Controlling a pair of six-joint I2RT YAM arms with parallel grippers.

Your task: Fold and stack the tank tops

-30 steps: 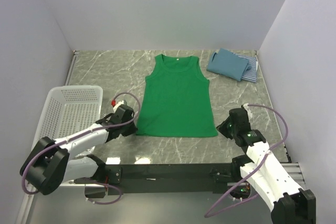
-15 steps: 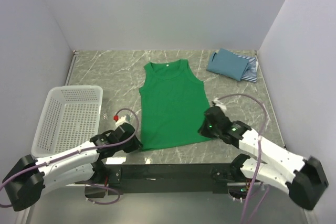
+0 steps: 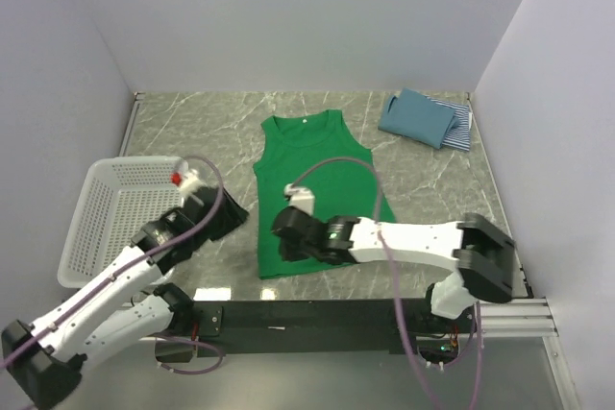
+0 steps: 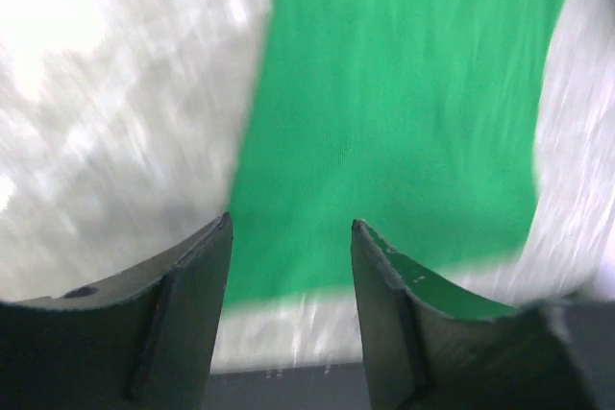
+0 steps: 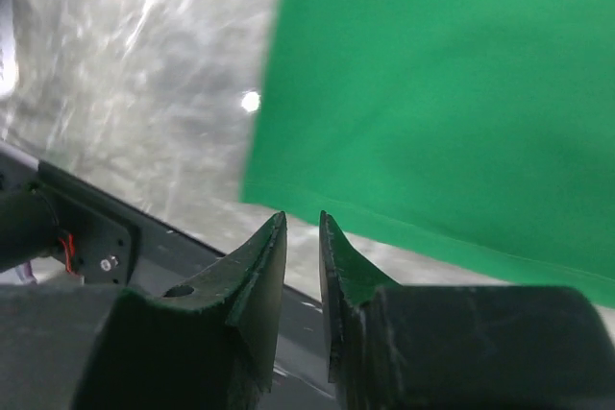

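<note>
The green top (image 3: pixel 317 175) lies spread flat in the middle of the table (image 3: pixel 192 132), with its neck toward the far edge and its hem toward the near edge. The left claw (image 3: pixel 229 216) hangs just beside the hem's left corner, jaws released wide and empty. The right claw (image 3: pixel 285 242) reaches across over the hem's left part, its fingers parted by a narrow gap with nothing between them. In the far right corner the teal top (image 3: pixel 415 115) lies folded on the striped top (image 3: pixel 462 127). The basket (image 3: pixel 135 162) stands at the left edge.
</note>
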